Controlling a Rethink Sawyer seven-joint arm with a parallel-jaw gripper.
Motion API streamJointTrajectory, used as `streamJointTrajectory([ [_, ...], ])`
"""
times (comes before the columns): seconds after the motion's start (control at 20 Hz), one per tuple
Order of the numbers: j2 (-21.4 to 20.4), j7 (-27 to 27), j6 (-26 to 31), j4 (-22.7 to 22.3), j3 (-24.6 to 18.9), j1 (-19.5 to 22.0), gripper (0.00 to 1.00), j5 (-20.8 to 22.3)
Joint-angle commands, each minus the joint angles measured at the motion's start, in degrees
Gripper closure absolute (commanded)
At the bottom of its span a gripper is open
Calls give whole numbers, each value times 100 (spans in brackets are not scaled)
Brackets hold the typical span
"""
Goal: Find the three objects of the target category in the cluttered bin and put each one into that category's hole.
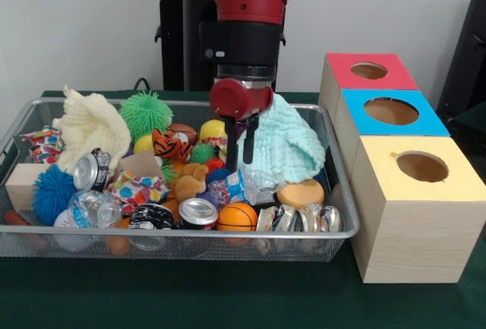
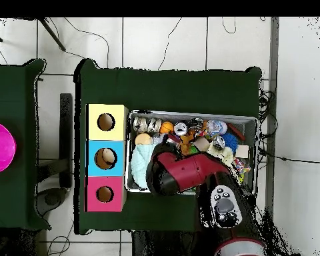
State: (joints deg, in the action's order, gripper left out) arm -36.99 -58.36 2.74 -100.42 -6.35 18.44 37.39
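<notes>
The silver wire mesh bin [image 1: 182, 233] is full of clutter. One see-through bottle with a blue-and-white label [image 1: 241, 187] lies near the bin's middle. My gripper [image 1: 240, 163] hangs open just above it, fingers pointing down, with nothing in it. A second bottle [image 1: 91, 207] lies at the front left corner. It also shows in the overhead view [image 2: 216, 127]. I cannot see a third bottle. The red-topped box's hole [image 1: 369, 70] is at the far right. In the overhead view, the arm hides the gripper.
A blue-topped box [image 1: 391, 110] and a yellow-topped box [image 1: 422, 166] stand beside the red one. The bin also holds silver cans [image 1: 197, 211], a small basketball [image 1: 237, 216], a mint cloth [image 1: 285, 143], a cream cloth [image 1: 87, 128], spiky balls and plush toys.
</notes>
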Motion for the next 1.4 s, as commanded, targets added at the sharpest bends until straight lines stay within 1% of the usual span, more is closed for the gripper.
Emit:
streamJointTrajectory([
  [0.05,-464,-806,697,-640,-741,44,0,-341],
  [0.2,-385,-742,624,-581,-783,64,0,-320],
  [0.35,-181,-719,467,-429,-675,-12,0,-212],
  [0.45,-50,-646,418,-325,-585,-20,0,-93],
  [0.6,137,-373,418,-204,-581,116,0,169],
  [0.75,322,-348,256,-77,-447,105,0,326],
  [0.85,419,-272,246,13,-476,148,0,406],
  [1.0,478,-283,287,124,-463,74,0,431],
  [1.15,575,-398,255,317,-275,-62,0,449],
  [1.25,720,-370,221,525,-213,-34,0,527],
  [1.4,817,-536,68,700,24,-122,0,529],
])
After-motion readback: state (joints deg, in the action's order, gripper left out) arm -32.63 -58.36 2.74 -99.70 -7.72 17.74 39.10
